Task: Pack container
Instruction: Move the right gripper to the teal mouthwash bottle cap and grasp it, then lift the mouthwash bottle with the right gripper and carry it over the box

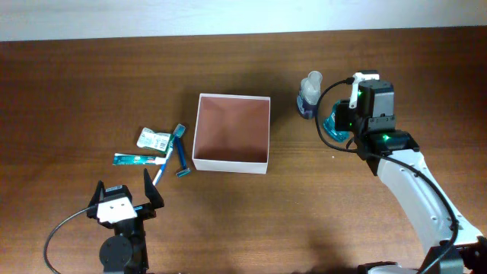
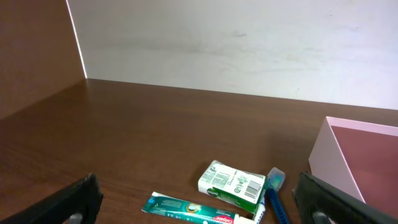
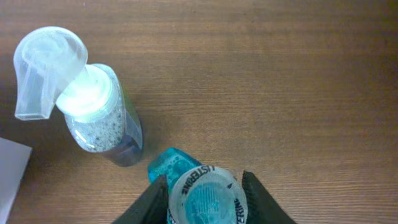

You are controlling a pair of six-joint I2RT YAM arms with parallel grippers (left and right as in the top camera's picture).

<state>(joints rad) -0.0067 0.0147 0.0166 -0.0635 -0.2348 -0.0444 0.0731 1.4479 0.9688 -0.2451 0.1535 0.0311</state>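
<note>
Since the right gripper [image 3: 205, 186] sat with its two fingers against opposite sides of the round cap [image 3: 205, 202] of the teal mouthwash bottle [image 3: 163, 168], apparently clamped on it from above, the step in hand looked like lifting that bottle and carrying it to the container [image 1: 231, 164]. A clean lift called for going straight up first, because the clear pump bottle [image 3: 102, 121] stood just beside the mouthwash bottle, close enough that a sideways pull could topple it. A hold on a smooth cap alone could let the body swing or slip, so a slow, level carry seemed wise. The container lay open and empty near the middle of the table, just past the pump bottle. Lowering the bottle close to one wall would leave room for the rest. On the far side, the left gripper [image 1: 125, 194] hovered with its fingers spread wide and nothing between them, near the toothpaste tube [image 1: 137, 159], the small green-and-white packet [image 1: 152, 139] and the blue razor [image 1: 181, 152] lying just left of the container.
</note>
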